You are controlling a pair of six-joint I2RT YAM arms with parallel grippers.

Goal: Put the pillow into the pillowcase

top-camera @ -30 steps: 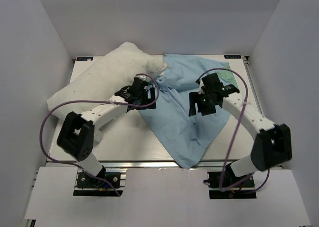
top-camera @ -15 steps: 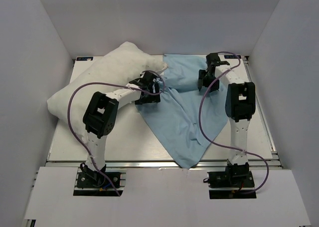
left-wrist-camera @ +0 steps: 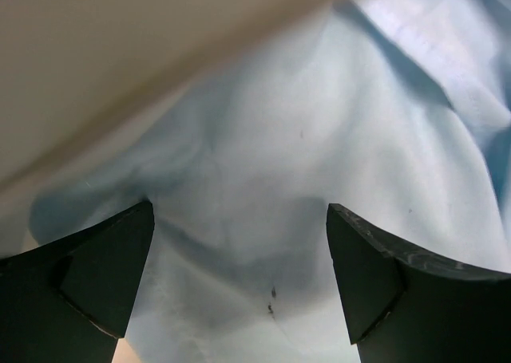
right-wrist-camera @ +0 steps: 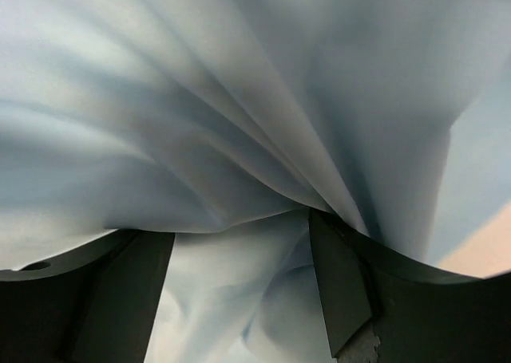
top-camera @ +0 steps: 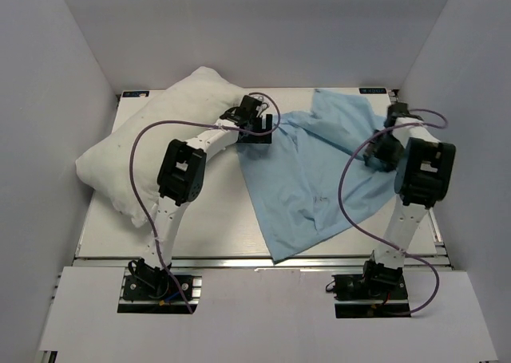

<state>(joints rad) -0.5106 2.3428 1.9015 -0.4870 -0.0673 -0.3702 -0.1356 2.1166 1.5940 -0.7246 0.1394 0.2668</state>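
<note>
- While spread wide, the left gripper is held over the pillowcase, beside the pillow.
- The right gripper is seen parted, pillowcase folds bunched between its fingers.
- The pillow is laid far left on the table.

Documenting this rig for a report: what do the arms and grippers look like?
The left arm and right arm have white links, chunky black joints and a looping purple cable each. The left gripper and right gripper have black, wedge-shaped jaws.

White table enclosed by plain grey walls.
</note>
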